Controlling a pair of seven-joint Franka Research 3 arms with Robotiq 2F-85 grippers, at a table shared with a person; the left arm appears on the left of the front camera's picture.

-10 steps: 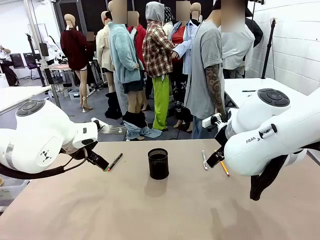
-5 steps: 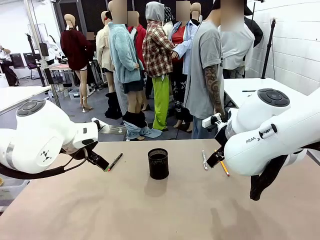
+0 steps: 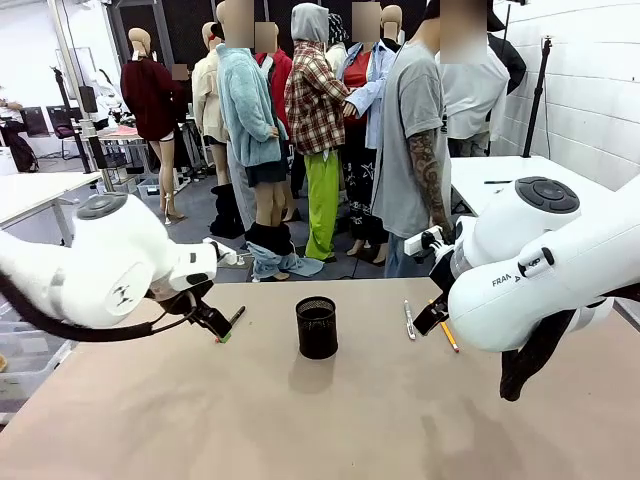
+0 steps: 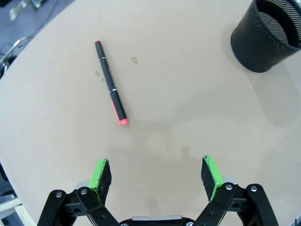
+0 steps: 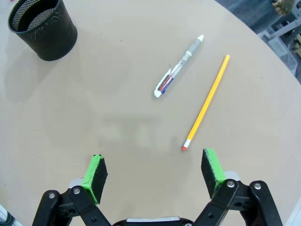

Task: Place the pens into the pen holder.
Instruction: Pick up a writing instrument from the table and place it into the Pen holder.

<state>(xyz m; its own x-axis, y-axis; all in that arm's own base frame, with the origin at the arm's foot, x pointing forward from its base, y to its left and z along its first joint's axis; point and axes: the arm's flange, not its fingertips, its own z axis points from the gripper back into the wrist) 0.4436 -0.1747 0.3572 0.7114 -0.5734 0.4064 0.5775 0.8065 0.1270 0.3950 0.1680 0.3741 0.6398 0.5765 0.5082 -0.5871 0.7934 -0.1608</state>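
Observation:
The black mesh pen holder (image 3: pixel 317 327) stands upright mid-table, also seen in the left wrist view (image 4: pixel 270 35) and the right wrist view (image 5: pixel 43 28). A dark pen with red ends (image 4: pixel 111 84) lies flat to its left, just beyond my open left gripper (image 4: pixel 156 172), whose fingertips (image 3: pixel 222 330) hover by the pen (image 3: pixel 236 316). On the holder's right lie a white-silver pen (image 5: pixel 179 66) and a yellow pencil (image 5: pixel 207 102). My right gripper (image 5: pixel 153 172) hangs open above the table just short of them. The front view shows that pen (image 3: pixel 408 320) and pencil (image 3: pixel 449 336) beside the right gripper (image 3: pixel 432 318).
The tan table (image 3: pixel 330 420) has a straight far edge. A person in a grey shirt (image 3: pixel 415 140) stands behind it at the right. A white table (image 3: pixel 500 175) stands at the back right.
My left arm has swung right and forward, bringing its gripper close to the dark pen. The right arm, the pens and the holder have not moved.

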